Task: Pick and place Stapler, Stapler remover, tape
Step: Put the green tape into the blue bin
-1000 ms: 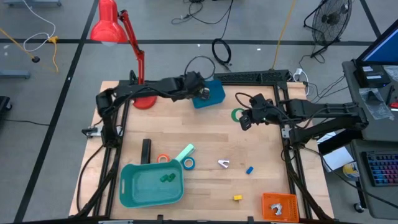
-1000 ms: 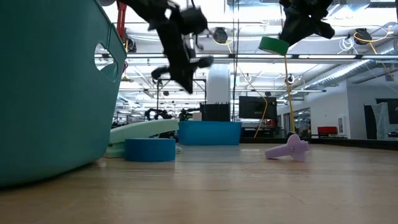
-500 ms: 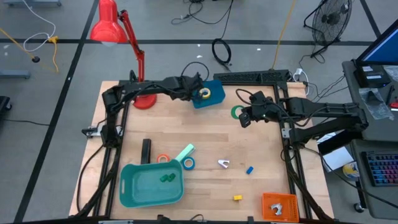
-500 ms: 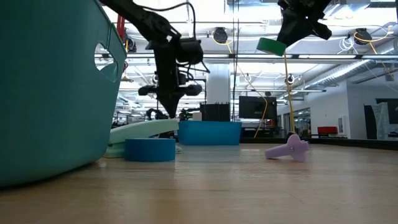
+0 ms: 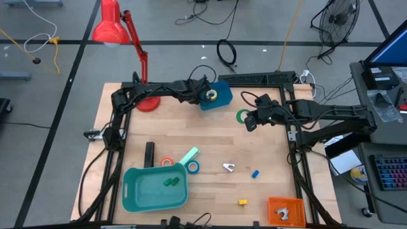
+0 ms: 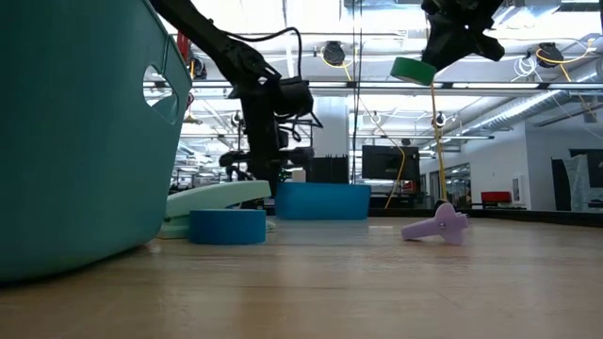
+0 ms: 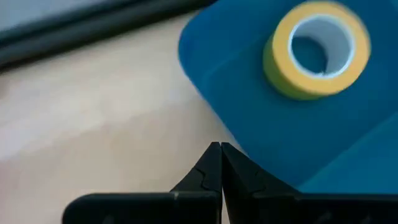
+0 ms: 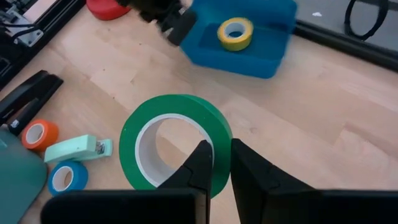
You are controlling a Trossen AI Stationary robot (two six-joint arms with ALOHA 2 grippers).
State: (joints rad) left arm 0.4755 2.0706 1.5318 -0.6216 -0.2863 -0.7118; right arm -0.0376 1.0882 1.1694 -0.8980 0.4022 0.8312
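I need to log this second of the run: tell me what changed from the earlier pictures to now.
The left gripper, shut and empty, swung in and came down beside the blue plastic tray, where the yellow tape ring, earlier hidden beneath the arm, now shows. The right gripper stayed raised, clamped on the green tape ring. The black bar-shaped stapler and teal bin stayed put.

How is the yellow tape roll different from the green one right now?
The yellow tape roll lies flat in the blue tray; the green tape roll is up in the air, pinched at its rim by the right gripper. Nothing grips the yellow one: the left gripper beside it is shut and empty. Both are rings with open centres.
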